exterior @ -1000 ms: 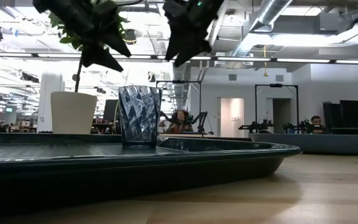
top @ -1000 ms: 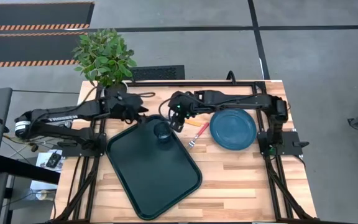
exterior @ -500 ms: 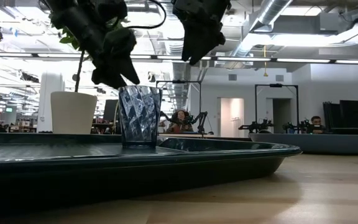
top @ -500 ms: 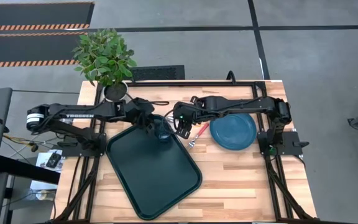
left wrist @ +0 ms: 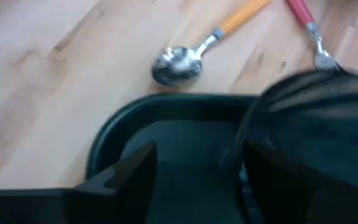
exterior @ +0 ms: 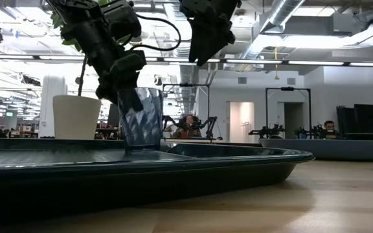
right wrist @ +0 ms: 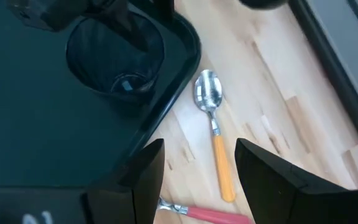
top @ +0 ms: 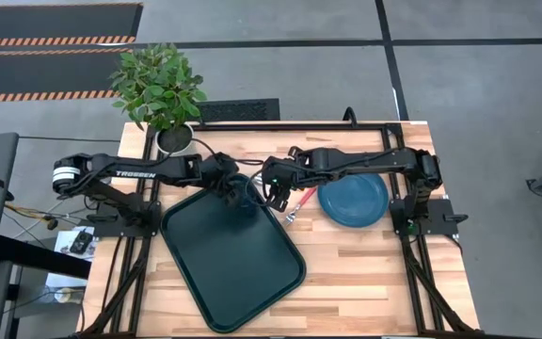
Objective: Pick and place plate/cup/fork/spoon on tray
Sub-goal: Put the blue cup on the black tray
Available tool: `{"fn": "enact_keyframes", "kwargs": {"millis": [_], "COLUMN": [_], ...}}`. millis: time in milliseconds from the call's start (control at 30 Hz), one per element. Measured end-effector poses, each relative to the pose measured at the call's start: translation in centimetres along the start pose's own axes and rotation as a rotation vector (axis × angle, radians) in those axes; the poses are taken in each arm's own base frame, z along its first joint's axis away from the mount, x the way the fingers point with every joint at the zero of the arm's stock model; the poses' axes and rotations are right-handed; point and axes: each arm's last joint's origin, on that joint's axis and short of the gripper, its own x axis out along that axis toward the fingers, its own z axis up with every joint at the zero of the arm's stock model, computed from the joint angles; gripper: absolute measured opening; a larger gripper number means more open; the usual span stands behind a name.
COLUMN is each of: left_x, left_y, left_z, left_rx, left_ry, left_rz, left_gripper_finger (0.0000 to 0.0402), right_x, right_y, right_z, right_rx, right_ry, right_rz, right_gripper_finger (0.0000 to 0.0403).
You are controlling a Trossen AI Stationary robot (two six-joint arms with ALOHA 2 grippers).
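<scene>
- Cup [exterior: 141, 120]: one, upright in the far corner of the tray [top: 243, 282], near the corner lip.
- Left gripper [exterior: 125, 81]: down at the cup; in the low view one finger [exterior: 133, 98] overlaps the rim on the pot side. The left wrist view shows one finger [left wrist: 120, 180] beside the cup wall with a gap between. Judged parted around the wall, not gripping; contact cannot be confirmed.
- Right gripper [right wrist: 194, 168]: hovers above the table just off the tray corner, fingers part open, empty.
- Spoon [right wrist: 215, 146]: one, on bare wood just beside the tray lip, directly ahead of the right gripper and framed between its fingers. Bowl lies toward the tray corner, orange handle runs away from it; long axis roughly in line with the gripper's pointing direction.
- Fork [top: 301, 201]: one, beside the spoon, between tray and plate, tines toward the front edge.
- Plate [top: 353, 196]: one, on the table on the right arm's side, well off the tray.
- Judgement: right arm is nearer the cutlery; spoon looks like its next pick. A descent with a closing line across the handle should suit.
- Potted plant [top: 158, 89]: one, at the far left corner.
</scene>
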Motion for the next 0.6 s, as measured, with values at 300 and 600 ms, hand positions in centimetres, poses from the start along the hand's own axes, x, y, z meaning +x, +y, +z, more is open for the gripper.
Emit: {"fn": "enact_keyframes", "kwargs": {"millis": [300, 600], "left_x": [-0.3, -0.2], "left_y": [0.1, 1.9], "left_z": [0.0, 0.3], "left_rx": [0.005, -0.036], "left_ry": [-0.007, 0.005], "left_rz": [0.025, 0.092], "left_gripper_finger": [0.0031, 0.0011], "right_x": [0.0, 0.0], "right_y": [-0.1, -0.1], "right_z": [0.0, -0.2], "right_rx": [0.000, -0.006], "right_ry": [0.003, 0.017], "right_rz": [-0.005, -0.009], "right_gripper_finger": [0.0220, 0.0220]}}
